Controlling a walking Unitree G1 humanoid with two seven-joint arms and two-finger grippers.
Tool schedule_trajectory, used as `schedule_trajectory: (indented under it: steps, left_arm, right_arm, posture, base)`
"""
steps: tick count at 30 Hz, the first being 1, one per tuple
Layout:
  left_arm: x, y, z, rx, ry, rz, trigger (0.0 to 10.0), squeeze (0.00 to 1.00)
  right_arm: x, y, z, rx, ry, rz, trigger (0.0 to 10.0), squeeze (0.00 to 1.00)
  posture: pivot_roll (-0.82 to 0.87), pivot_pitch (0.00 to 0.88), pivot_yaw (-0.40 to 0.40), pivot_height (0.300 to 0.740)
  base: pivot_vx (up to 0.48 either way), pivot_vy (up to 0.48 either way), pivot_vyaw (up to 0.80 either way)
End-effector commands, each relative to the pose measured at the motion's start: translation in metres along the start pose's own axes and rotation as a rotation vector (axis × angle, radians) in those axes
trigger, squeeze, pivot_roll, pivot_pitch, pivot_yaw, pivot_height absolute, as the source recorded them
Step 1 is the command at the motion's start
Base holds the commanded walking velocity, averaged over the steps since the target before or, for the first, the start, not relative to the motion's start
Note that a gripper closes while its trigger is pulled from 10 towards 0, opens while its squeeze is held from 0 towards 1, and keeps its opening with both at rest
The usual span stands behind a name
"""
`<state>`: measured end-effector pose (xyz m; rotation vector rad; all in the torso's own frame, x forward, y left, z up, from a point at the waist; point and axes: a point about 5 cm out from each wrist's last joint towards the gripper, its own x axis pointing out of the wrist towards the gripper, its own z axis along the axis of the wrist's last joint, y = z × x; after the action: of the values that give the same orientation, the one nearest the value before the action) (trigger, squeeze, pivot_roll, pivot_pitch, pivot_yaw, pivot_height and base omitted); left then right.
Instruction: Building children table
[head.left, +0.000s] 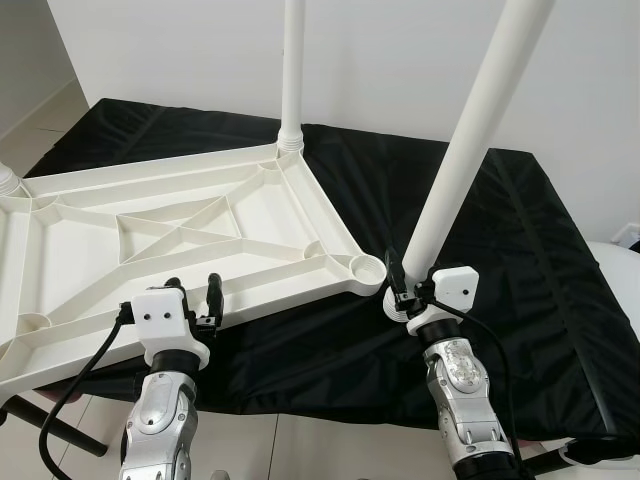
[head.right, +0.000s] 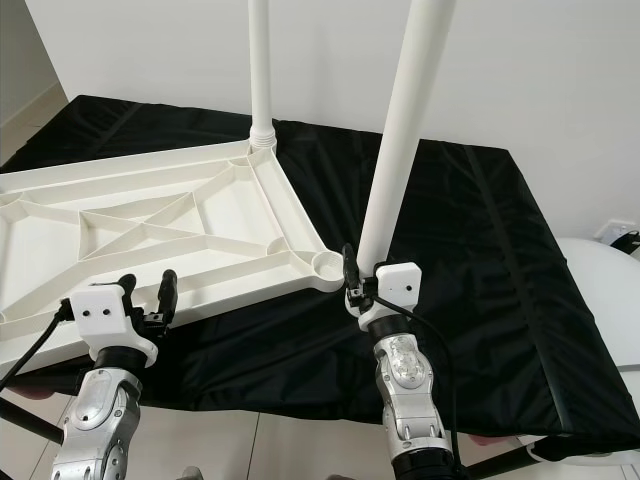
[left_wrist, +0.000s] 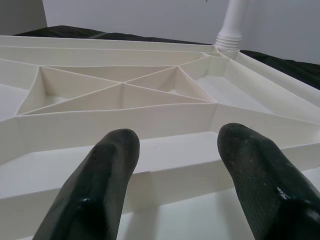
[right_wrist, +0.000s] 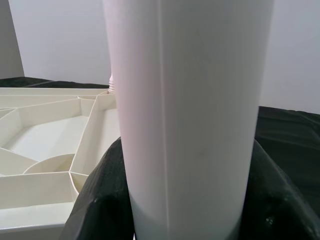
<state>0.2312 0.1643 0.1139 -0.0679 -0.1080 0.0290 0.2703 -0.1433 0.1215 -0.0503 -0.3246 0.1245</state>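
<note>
A white plastic tabletop (head.left: 180, 235) lies upside down on a black cloth, its ribbed underside up. One white leg (head.left: 292, 70) stands screwed into its far corner socket. My right gripper (head.left: 408, 292) is shut on a second white leg (head.left: 470, 130), held tilted just right of the empty near corner socket (head.left: 367, 268). In the right wrist view this leg (right_wrist: 190, 115) sits between the fingers (right_wrist: 97, 200). My left gripper (head.left: 192, 300) is open at the tabletop's near edge, its fingers (left_wrist: 105, 175) over the rim (left_wrist: 150, 165).
The black cloth (head.left: 500, 260) covers a low surface that ends at a front edge near my arms. A white wall rises behind. A white rounded object (head.left: 620, 290) sits at the right. Tiled floor (head.left: 30, 130) shows at the left.
</note>
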Motion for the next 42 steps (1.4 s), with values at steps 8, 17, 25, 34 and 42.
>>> schedule_trajectory:
  steps: [8, 17, 25, 34, 42]
  left_arm:
    - [-0.0005, -0.0014, -0.0005, 0.001, 0.008, 0.009, 10.0, 0.0]
    - [0.0006, -0.0016, -0.0004, 0.002, 0.008, 0.003, 10.0, 0.0]
    - [0.0015, -0.0018, -0.0012, 0.008, 0.013, -0.005, 10.0, 0.0]
    - [0.0033, -0.0016, -0.0003, 0.012, 0.008, -0.012, 10.0, 0.0]
    - [0.004, -0.0013, 0.0002, 0.018, 0.006, -0.017, 10.0, 0.0]
  right_arm:
    - [0.0011, -0.0013, -0.0007, -0.004, 0.005, -0.001, 10.0, 0.0]
    - [0.0019, -0.0015, -0.0006, -0.006, 0.003, 0.001, 10.0, 0.0]
    - [0.0021, -0.0019, -0.0009, -0.008, 0.003, 0.001, 10.0, 0.0]
    - [0.0031, -0.0018, -0.001, -0.008, 0.001, 0.004, 10.0, 0.0]
    - [0.0036, -0.0015, -0.0007, -0.008, 0.0, 0.006, 10.0, 0.0]
  posture:
    - [0.06, 0.0, -0.05, 0.74]
    - [0.05, 0.0, -0.051, 0.74]
    - [0.05, 0.0, -0.049, 0.74]
    - [0.05, 0.0, -0.048, 0.74]
    - [0.05, 0.0, -0.049, 0.74]
  base:
    - [0.0, 0.0, 0.0]
    - [0.0, 0.0, 0.0]
    - [0.0, 0.0, 0.0]
    - [0.0, 0.0, 0.0]
    - [0.0, 0.0, 0.0]
